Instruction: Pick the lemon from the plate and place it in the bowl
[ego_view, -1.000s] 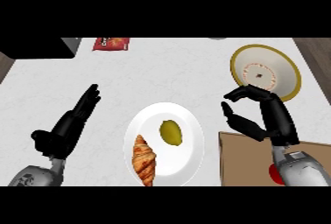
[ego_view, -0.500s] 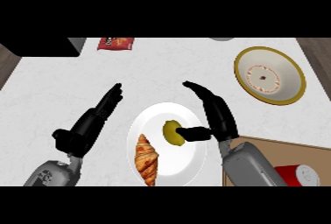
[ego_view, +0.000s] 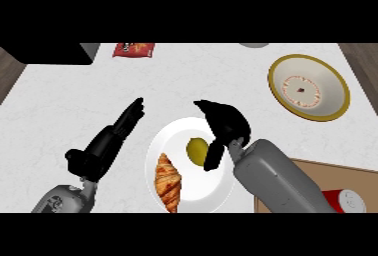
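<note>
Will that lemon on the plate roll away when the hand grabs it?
Probably somewhat: the lemon is rounded and smooth, so a nudge from the right hand may roll it. The plate rim and croissant beside it should likely stop it.

Smooth white plate (ego_view: 171, 145) – pale marble-look counter (ego_view: 81, 95) – brown wooden board (ego_view: 347, 175)

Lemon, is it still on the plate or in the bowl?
On the plate. The lemon lies on the white plate beside the croissant; the bowl sits apart.
</note>
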